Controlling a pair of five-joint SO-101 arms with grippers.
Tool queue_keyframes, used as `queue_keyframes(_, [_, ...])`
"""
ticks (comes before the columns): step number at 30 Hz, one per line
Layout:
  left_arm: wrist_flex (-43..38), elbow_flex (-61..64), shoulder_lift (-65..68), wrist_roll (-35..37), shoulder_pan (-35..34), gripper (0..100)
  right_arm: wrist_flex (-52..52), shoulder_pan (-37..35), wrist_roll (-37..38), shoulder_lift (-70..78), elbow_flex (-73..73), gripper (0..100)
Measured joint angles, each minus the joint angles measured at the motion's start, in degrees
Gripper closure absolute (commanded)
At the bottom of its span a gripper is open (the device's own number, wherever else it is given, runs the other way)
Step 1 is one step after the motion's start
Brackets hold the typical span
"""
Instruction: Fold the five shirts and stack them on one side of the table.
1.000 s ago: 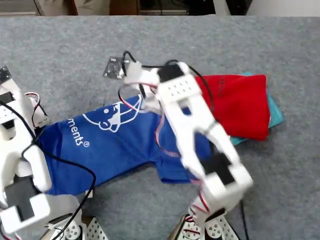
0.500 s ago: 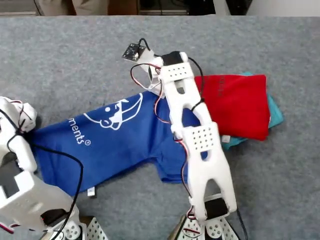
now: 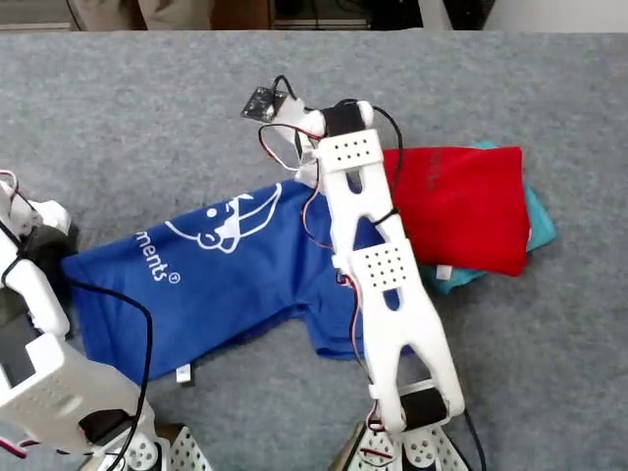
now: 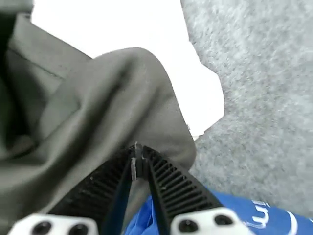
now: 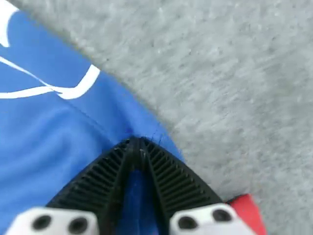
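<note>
A blue shirt with white print lies spread out on the grey table. A folded red shirt rests on a folded teal one at the right. My right gripper is down at the blue shirt's far edge, near the red shirt. In the right wrist view it is shut on that blue hem, with a red corner beside it. My left gripper sits at the shirt's left end. Seen from the left wrist, it is shut, with blue cloth just beneath. I cannot tell whether it pinches any.
Grey-olive cloth and a white cloth lie on the table to the left of the blue shirt in the left wrist view. Loose cables loop around the right arm's wrist. Bare grey table stretches along the far side and at the front right.
The right arm has stretched out flat and brought its gripper down onto the blue shirt's far edge. The left arm has swung its gripper to the shirt's left end.
</note>
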Motion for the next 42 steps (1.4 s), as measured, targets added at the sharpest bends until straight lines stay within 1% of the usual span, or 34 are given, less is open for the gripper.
queue_keyframes(5, [8.1,-6.9,0.0,-2.2,2.5,98,0.3,0.0,0.0,-9.4,0.0,99.0])
queue_keyframes(10, [13.5,-10.5,0.0,-5.0,3.9,98,0.4,-0.2,-4.4,-20.0,1.8,99.1])
queue_keyframes(13, [14.8,-9.8,-1.5,-7.4,3.9,98,0.4,-0.2,-5.2,-27.7,6.0,99.1])
queue_keyframes(17, [14.0,-3.7,-9.7,-10.9,3.9,98,0.4,-0.2,-3.5,-38.8,17.4,99.1])
queue_keyframes(22, [6.4,9.6,-21.8,-11.9,3.3,98,0.4,-0.2,2.2,-54.9,40.1,98.8])
queue_keyframes(24, [2.5,15.1,-24.6,-11.9,2.8,98,0.4,-0.2,4.7,-61.6,50.5,98.8])
queue_keyframes(31, [-11.1,32.6,-25.6,-11.9,2.8,98,-0.4,1.3,14.4,-81.9,88.8,98.7])
queue_keyframes(35, [-19.8,41.5,-25.6,-9.1,2.8,98,-4.5,3.4,20.5,-91.9,109.5,98.7])
queue_keyframes(38, [-25.2,46.3,-25.6,-8.5,2.7,98,-8.2,5.1,24.3,-99.7,122.3,98.7])
queue_keyframes(42, [-30.2,51.3,-25.8,-8.2,2.7,98,-13.9,5.3,29.9,-110.2,135.6,98.7])
